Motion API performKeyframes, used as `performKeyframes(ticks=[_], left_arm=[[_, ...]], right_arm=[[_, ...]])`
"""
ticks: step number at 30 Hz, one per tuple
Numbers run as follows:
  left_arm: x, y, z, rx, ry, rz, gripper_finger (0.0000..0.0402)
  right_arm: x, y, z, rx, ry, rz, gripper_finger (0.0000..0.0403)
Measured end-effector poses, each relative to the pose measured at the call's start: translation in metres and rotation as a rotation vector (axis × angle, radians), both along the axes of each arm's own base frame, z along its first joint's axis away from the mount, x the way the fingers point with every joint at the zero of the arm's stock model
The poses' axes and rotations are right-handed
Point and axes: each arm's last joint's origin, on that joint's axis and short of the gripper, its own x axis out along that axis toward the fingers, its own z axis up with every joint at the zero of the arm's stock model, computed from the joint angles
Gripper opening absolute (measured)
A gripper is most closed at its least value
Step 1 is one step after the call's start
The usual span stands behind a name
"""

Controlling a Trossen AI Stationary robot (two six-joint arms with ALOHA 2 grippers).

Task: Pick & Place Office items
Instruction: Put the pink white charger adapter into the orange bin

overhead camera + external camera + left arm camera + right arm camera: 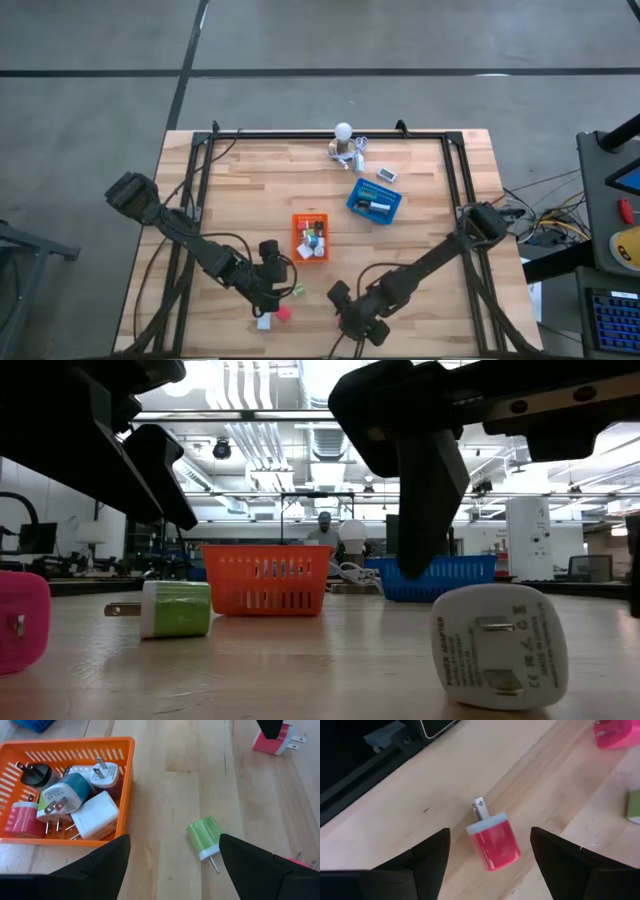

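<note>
My left hand (170, 865) hung released over the tabletop (200, 770), a green charger (204, 837) lying between its fingers and the orange tray (126, 780) of chargers just beside it. My right hand (490, 865) was spread too, gripping nothing, a red charger (493, 840) lying free between its fingers.

Both arms were matte black, built of blocky jointed segments trailing thin black cables, each ending in two broad, tapered dark fingers (95, 870).
</note>
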Motion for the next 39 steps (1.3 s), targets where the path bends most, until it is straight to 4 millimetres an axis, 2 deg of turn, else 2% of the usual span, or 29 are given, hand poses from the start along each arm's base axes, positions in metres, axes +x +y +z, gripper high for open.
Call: performKeyframes(ticks=[15, 25, 31, 37, 39], left_arm=[[0.000, 0.000, 0.000, 0.008, -0.006, -0.003, 0.0307], [0.001, 0.000, 0.001, 0.004, -0.012, -0.002, 0.0307], [0.001, 0.000, 0.001, 0.004, -0.012, -0.003, 0.0307], [0.001, 0.000, 0.001, 0.005, -0.011, -0.003, 0.0307], [0.001, 0.000, 0.001, 0.008, -0.011, -0.005, 0.0307]], right_arm=[[0.005, -0.003, -0.006, 0.032, 0.018, 0.021, 0.0278], [0.009, -0.003, -0.017, 0.028, 0.023, 0.015, 0.0254], [0.010, -0.003, -0.017, 0.026, 0.011, 0.013, 0.0211], [0.010, -0.003, -0.018, 0.028, 0.014, 0.011, 0.0120], [0.010, -0.002, -0.018, 0.033, 0.018, 0.008, 0.0118]])
